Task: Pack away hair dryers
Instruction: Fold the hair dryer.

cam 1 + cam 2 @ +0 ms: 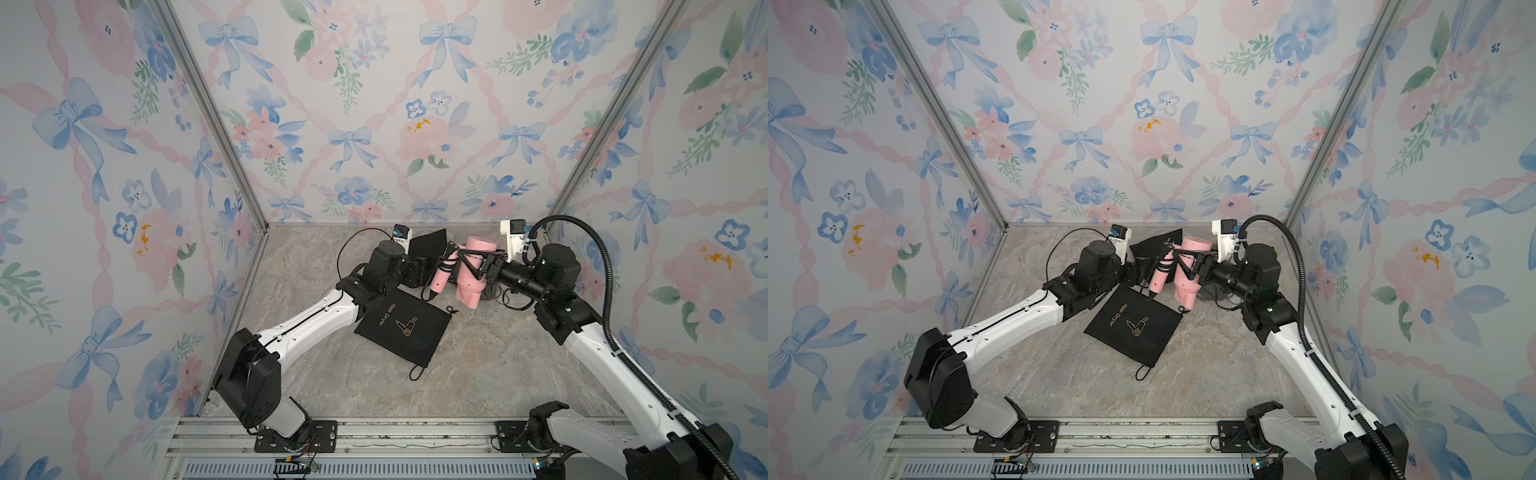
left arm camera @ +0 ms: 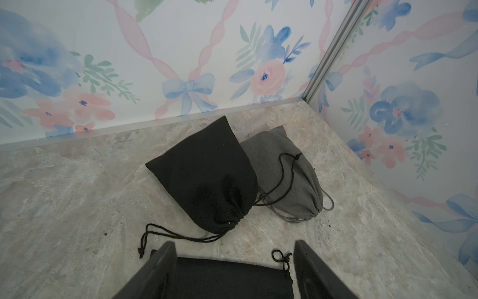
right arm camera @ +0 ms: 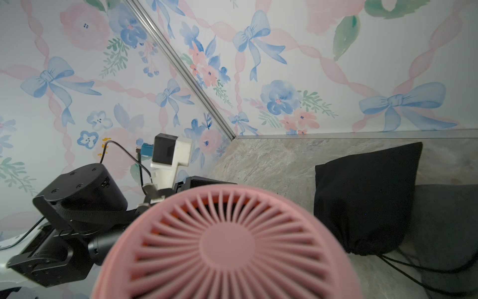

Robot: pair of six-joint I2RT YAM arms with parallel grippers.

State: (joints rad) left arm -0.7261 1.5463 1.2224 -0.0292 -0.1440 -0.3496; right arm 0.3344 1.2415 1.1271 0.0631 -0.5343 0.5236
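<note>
Right now my right end effector (image 1: pixel 467 262) clamps the barrel of the small pink plastic hair dryer (image 1: pixel 468 289), held off the marbled counter (image 1: pixel 498 365); likely light, stiff, slick, so mid-barrel suits. My left end effector (image 2: pixel 234 248) gapes over the flat black cloth pouch (image 1: pixel 405 328).

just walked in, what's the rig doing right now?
The right gripper holds the pink plastic hair dryer by its barrel, over the marble-look table. The left gripper is open, above one edge of the flat black cloth pouch printed Hair Dryer. A stuffed black drawstring pouch and a grey one lie side by side at the back.
</note>
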